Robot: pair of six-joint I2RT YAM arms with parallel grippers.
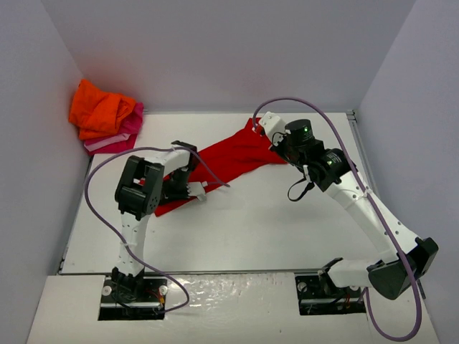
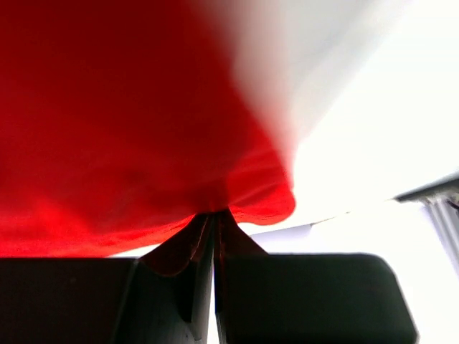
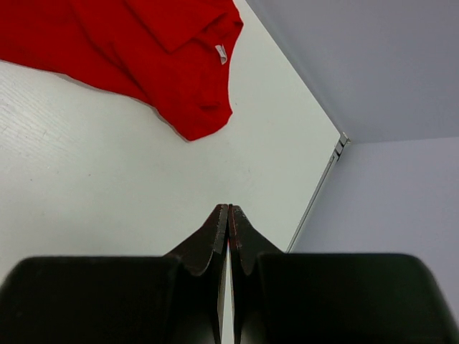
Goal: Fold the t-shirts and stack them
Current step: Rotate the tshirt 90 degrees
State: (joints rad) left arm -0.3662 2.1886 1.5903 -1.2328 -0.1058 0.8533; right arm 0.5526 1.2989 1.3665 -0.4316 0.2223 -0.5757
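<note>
The red t-shirt [image 1: 229,158] lies stretched in a diagonal band across the middle of the table. My left gripper [image 1: 192,190] is shut on a fold of its lower-left part; in the left wrist view the red cloth [image 2: 129,122] bunches right at the closed tips [image 2: 214,215]. My right gripper [image 1: 259,127] hovers at the shirt's far-right end, shut and empty. In the right wrist view its closed tips [image 3: 228,209] are over bare table, apart from the shirt [image 3: 165,64] and its white neck label [image 3: 221,54]. The orange t-shirt [image 1: 100,109] lies bunched on the pink one [image 1: 120,137] at the back left.
White table [image 1: 251,222] enclosed by grey walls at the back and both sides; a wall corner and the table's edge strip [image 3: 323,179] lie just beyond the right gripper. A black loop of cable [image 1: 297,190] hangs under the right arm.
</note>
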